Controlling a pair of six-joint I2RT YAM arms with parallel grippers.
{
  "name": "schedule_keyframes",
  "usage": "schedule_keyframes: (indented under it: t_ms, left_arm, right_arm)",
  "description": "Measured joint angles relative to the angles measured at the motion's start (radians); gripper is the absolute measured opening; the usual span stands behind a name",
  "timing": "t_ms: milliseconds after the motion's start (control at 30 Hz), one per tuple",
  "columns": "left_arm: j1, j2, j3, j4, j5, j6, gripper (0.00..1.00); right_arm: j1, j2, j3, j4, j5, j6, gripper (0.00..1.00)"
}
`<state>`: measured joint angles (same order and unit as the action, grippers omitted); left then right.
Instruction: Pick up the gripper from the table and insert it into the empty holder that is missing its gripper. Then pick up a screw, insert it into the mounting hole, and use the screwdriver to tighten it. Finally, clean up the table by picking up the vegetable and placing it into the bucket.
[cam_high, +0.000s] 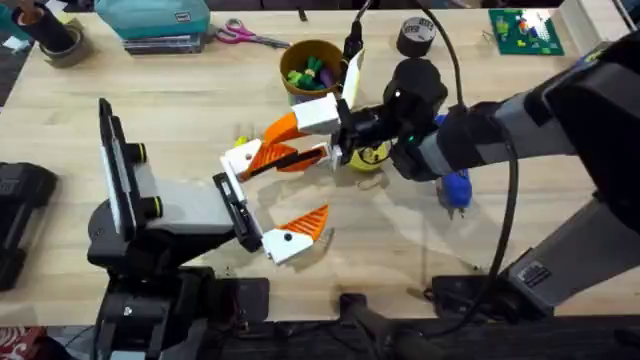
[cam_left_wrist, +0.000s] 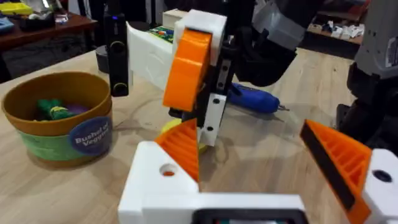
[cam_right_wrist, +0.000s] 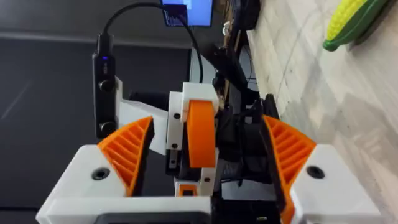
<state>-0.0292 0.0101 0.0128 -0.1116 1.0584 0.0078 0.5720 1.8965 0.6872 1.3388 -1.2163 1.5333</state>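
The left gripper (cam_high: 275, 200) is spread wide on the table's middle; the right gripper (cam_high: 300, 140) meets it there with jaws spread around the holder (cam_right_wrist: 200, 134). The bucket (cam_high: 312, 66) stands behind, the screwdriver (cam_high: 455, 187) farther right.

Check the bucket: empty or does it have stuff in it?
Not empty. The bucket stands upright on the table; green and purple toys show inside its rim in the overhead and left wrist views.

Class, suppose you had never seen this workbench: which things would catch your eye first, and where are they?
Mid-table, the right gripper, white with orange ribbed pads, meets the left gripper, whose fingers spread wide. Just behind stands the round brown-orange bucket holding green and purple toys. A bright blue pen-shaped screwdriver lies on the wood under the right arm.
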Motion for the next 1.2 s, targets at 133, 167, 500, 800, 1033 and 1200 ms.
schedule_keyframes:
  t_ms: [133, 167, 500, 800, 1033, 1200]
  left_arm:
    - [0.0, 0.0, 0.0, 0.0, 0.0, 0.0, 0.986]
    - [0.0, 0.0, 0.0, 0.0, 0.0, 0.0, 0.986]
    - [0.0, 0.0, 0.0, 0.0, 0.0, 0.0, 0.985]
    - [0.0, 0.0, 0.0, 0.0, 0.0, 0.0, 0.986]
    - [0.0, 0.0, 0.0, 0.0, 0.0, 0.0, 0.985]
    - [0.0, 0.0, 0.0, 0.0, 0.0, 0.0, 0.986]
  right_arm:
    - [0.0, 0.0, 0.0, 0.0, 0.0, 0.0, 0.994]
    - [0.0, -0.001, 0.0, -0.001, 0.0, 0.0, 0.994]
    - [-0.002, -0.212, 0.002, -0.3, 0.012, -0.073, 0.994]
    - [-0.045, -0.331, 0.004, -0.871, 0.028, -0.355, 0.995]
    - [-0.137, -0.41, 0.004, -1.14, 0.097, -0.576, 0.995]
    - [-0.226, -0.539, 0.005, -1.296, 0.154, -0.701, 0.996]
